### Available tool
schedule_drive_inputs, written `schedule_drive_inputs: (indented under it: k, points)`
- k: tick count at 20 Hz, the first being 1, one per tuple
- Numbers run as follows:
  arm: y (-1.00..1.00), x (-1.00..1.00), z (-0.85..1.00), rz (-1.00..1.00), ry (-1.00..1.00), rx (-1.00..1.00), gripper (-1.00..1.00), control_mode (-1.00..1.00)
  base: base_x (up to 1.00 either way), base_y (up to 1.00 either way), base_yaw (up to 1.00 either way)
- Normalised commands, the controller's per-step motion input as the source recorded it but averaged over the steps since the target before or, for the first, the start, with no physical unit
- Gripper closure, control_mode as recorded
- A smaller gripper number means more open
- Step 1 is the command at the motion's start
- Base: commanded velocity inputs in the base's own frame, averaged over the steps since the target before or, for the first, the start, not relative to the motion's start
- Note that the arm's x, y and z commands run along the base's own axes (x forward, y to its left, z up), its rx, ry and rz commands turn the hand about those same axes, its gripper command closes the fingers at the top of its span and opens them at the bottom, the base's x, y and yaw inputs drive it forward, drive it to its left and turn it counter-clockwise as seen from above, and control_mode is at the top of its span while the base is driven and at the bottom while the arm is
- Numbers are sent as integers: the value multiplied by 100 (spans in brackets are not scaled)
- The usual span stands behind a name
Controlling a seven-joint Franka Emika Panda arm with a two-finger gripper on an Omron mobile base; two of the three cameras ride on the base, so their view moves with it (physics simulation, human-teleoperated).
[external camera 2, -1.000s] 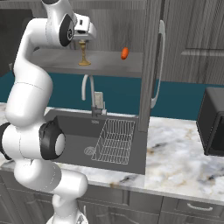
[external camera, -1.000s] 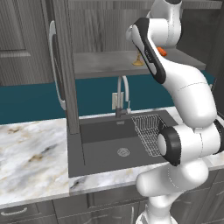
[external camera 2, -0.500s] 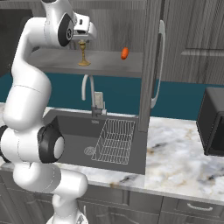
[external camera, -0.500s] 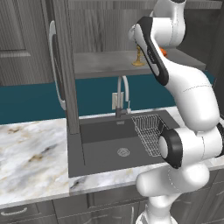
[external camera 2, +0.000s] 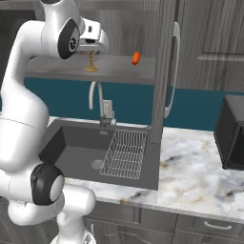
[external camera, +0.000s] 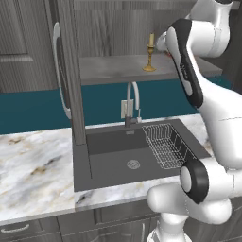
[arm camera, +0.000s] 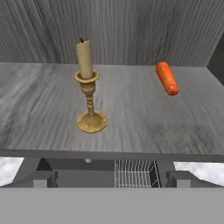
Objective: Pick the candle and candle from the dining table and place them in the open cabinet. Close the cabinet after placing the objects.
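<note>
A cream candle (arm camera: 88, 89) on a brass-gold holder stands upright on the grey shelf (arm camera: 39, 109) of the open cabinet, free of any grip. The same candle (external camera: 150, 53) rises just left of my wrist in the left base view. In the right base view its brass foot (external camera 2: 91, 66) peeks out below my hand. My gripper (arm camera: 111, 178) is open and has nothing between its fingertips (arm camera: 43, 177); it hovers just in front of the shelf's edge, pulled back from the candle. The cabinet's door (external camera: 66, 71) with its silver bar handle stands swung open. The dining table is out of view.
A small orange-red carrot (arm camera: 167, 78) lies on the shelf to the candle's right. Below the shelf are a dark sink (external camera: 127, 163), a faucet (external camera: 132, 101) and a wire rack (external camera: 165, 144) set in a marble counter (external camera: 33, 160). A black appliance (external camera 2: 232, 131) sits at the right, past the other open door (external camera 2: 164, 71).
The jaws have spread wide and let go of the candle, which now stands alone on the shelf. The hand has drawn back a little from it.
</note>
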Motion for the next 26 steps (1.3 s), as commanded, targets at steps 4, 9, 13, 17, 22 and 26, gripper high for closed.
schedule_drive_inputs:
  k: [4, 9, 13, 17, 22, 26]
  points:
    - [0, -63, -39, 0, 5, 0, -100, -100, 0, 0, 0]
    - [0, -62, -72, 0, 5, 0, -100, -100, 0, 0, 0]
    - [2, -71, -77, 0, 13, 0, -100, -100, 0, 0, 0]
    - [10, -70, -88, 0, 11, 0, -100, -100, 0, 0, 0]
    - [1, -83, -44, 0, 9, 0, -100, -100, 0, 0, 0]
    - [0, -53, -2, 0, 0, 0, -100, -100, 0, 0, 0]
